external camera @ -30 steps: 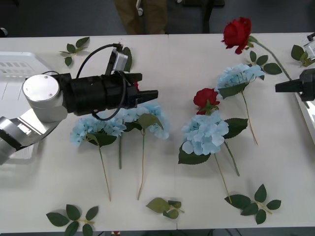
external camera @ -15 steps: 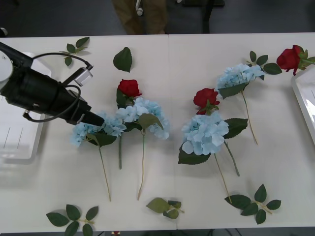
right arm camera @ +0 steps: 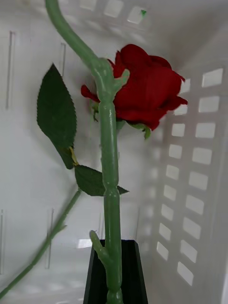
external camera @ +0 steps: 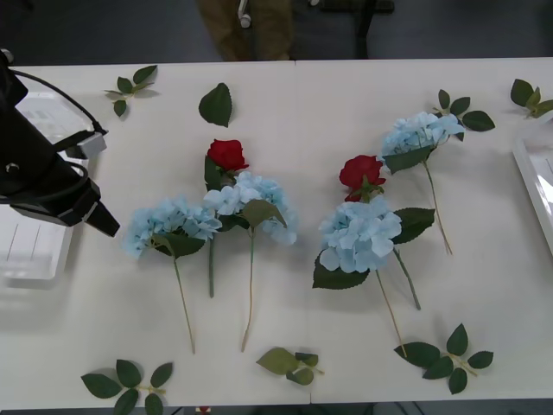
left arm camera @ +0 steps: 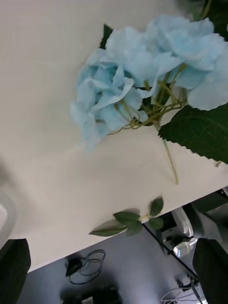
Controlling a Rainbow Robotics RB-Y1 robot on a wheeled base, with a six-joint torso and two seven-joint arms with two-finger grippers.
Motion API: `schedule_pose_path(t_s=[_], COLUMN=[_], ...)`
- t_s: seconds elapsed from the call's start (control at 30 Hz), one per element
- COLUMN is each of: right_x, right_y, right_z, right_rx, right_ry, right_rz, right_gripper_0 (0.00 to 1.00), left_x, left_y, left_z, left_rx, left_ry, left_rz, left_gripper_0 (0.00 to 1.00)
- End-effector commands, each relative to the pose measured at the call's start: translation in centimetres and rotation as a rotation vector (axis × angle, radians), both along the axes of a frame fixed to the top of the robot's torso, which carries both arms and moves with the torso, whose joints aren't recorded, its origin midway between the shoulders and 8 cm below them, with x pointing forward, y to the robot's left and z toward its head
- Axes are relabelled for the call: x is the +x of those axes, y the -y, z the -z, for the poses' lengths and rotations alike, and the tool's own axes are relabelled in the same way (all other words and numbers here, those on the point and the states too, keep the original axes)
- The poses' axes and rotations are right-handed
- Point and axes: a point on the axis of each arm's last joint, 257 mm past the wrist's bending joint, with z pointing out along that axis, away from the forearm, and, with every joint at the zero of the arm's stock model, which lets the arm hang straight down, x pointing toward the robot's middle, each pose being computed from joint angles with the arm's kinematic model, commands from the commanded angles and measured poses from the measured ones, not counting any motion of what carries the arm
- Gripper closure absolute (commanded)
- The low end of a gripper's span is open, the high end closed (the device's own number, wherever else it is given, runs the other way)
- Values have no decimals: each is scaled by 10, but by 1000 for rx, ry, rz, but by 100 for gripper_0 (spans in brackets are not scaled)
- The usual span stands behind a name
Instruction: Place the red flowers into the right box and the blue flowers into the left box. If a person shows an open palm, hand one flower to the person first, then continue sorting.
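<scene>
Since half a second ago the black left gripper (external camera: 111, 226) has been drawn back toward the left table edge, fingers spread with nothing between them, just beside the leftmost pale-blue hydrangea head (external camera: 168, 223). It hangs partly over the white slatted plastic left box (external camera: 26, 259), where no flower is seen. The right gripper (right arm camera: 114, 280) is clenched on the green stem of a deep-red artificial rose (right arm camera: 142, 90), held inside the perforated white walls of the right box (right arm camera: 194, 156); that rose was at the table's far right corner before and is gone from there now. It is not yet let go. Left on the white table (external camera: 285, 346): two red roses (external camera: 227, 155) and all four hydrangeas, so sorting is judged barely begun.
</scene>
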Motion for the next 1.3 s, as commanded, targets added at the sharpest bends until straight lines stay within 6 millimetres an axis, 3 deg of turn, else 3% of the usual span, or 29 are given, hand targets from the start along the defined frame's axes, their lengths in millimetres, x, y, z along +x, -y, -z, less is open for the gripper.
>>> schedule_pose_path(t_s=[0.03,0.27,0.3,0.37,0.4,0.43,0.5,0.6,0.8,1.03,1.13,1.3], right_x=[-12,-6,-5,-3,-2,-2,-2,-2,-3,23,34,57], right_y=[31,25,24,22,18,15,7,-5,-73,-165,-223,-275], right_z=[-12,1,1,-1,1,2,4,9,7,-53,-79,-84], right_rx=[-111,-126,-122,-117,-101,-93,-53,9,267,374,472,496], right_ry=[70,85,87,93,92,88,89,79,12,26,12,38], right_rz=[18,13,11,9,7,5,4,-2,-82,-281,-292,-293], right_gripper_0=[100,100,95,75,51,40,25,20,20,20,20,20], left_x=[-1,-10,-14,-21,-21,-23,-28,-41,-61,-62,-60,-56], left_y=[4,18,21,23,28,31,36,41,53,71,84,97], left_z=[0,29,38,48,56,62,74,86,105,120,124,130], left_rx=[-10,54,68,84,66,52,29,22,16,-7,-20,-21], left_ry=[-37,-88,-92,-88,-51,-27,23,39,63,88,99,135], left_rz=[-253,-452,-483,-508,-522,-524,-520,-515,-533,-574,-580,-597], left_gripper_0=[0,0,0,0,0,0,0,0,0,0,0,0])
